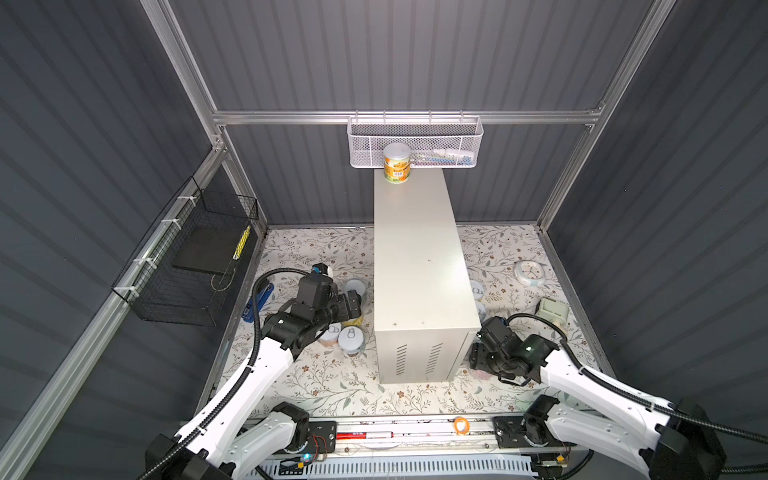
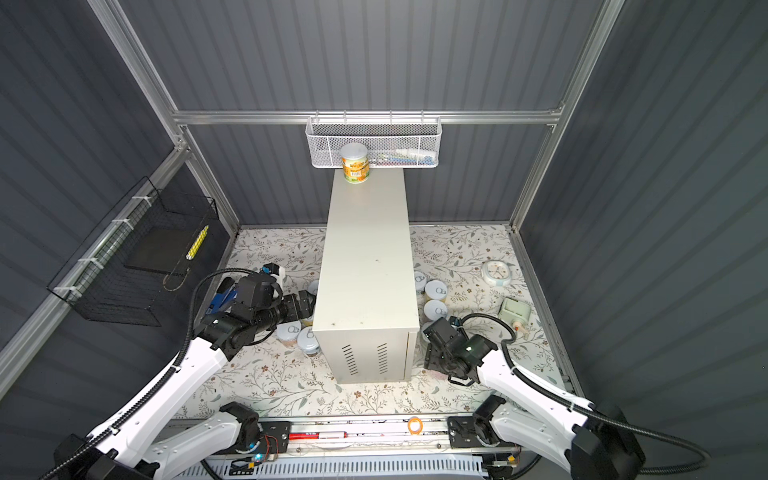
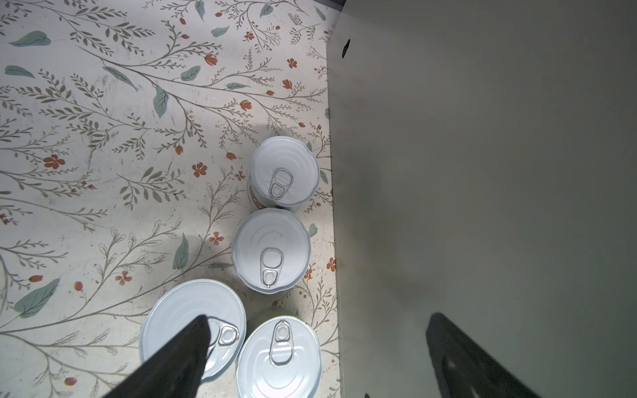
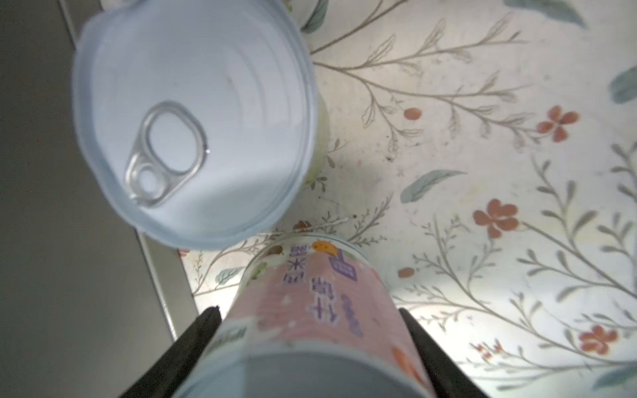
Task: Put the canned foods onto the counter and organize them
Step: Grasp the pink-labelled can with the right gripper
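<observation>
While the right claw [image 4: 308, 318] straddles the pink tin [image 4: 303, 296], its black fingers [image 4: 193, 341] lie at the two sides of the label; they already press on it. That tin stands on the floral surface [image 1: 324, 386], just beside the side wall of the counter [image 1: 419, 257], with a neighbouring tin [image 4: 193, 127] near it, lid up. The step in hand looks like the pick-up on the right.

To do it well, the fingers should meet the tin squarely across its width, on the label band and not on the rim; an off-centre squeeze could twist a round tin out or tip it against its neighbour. The lift should go straight up first, since the counter wall is close to one finger; only above the top edge should the arm swing over.

One orange tin [image 1: 397, 164] already stands at the far end of the counter, in both top views; setting the pink one down upright next to it would begin a tidy row and leave the near end free.

The left claw [image 3: 319, 318] hangs spread wide and holds nothing, above four tins [image 3: 271, 251] clustered against the counter's other side.
</observation>
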Controlling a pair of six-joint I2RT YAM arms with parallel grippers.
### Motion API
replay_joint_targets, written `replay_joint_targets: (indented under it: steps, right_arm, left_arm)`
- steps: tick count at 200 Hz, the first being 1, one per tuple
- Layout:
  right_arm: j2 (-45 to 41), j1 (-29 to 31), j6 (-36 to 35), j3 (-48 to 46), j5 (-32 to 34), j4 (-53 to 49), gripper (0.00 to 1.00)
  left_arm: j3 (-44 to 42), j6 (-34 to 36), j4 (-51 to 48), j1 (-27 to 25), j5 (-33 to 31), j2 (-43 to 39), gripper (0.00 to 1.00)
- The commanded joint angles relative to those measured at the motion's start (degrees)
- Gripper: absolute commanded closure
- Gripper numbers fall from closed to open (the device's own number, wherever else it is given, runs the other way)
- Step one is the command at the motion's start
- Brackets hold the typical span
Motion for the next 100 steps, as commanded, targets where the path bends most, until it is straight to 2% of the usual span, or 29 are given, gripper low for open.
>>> replay_joint_targets:
  steps: [1,22,59,100]
  right_arm:
    - [-3.9,0.2,-2.3,7.7,1.6,-8.1,1.00]
    - [-3.2,0.2,-5.3,15.8,3.7,-14.9,1.00]
    - [2.0,-0.3,-11.7,31.8,12.0,-24.7,1.00]
    - [6.9,-5.7,-19.1,45.8,15.2,-29.0,1.00]
  left_arm:
    - [3.1,3.1,-0.7,-0.2,-0.7,0.2,0.01]
    - [5.9,6.2,-2.4,-0.2,-1.9,1.3,0.01]
    - [11.6,10.1,-4.6,-0.2,-1.7,5.2,0.01]
    - [14.2,11.3,-2.8,-0.2,-1.8,7.2,0.01]
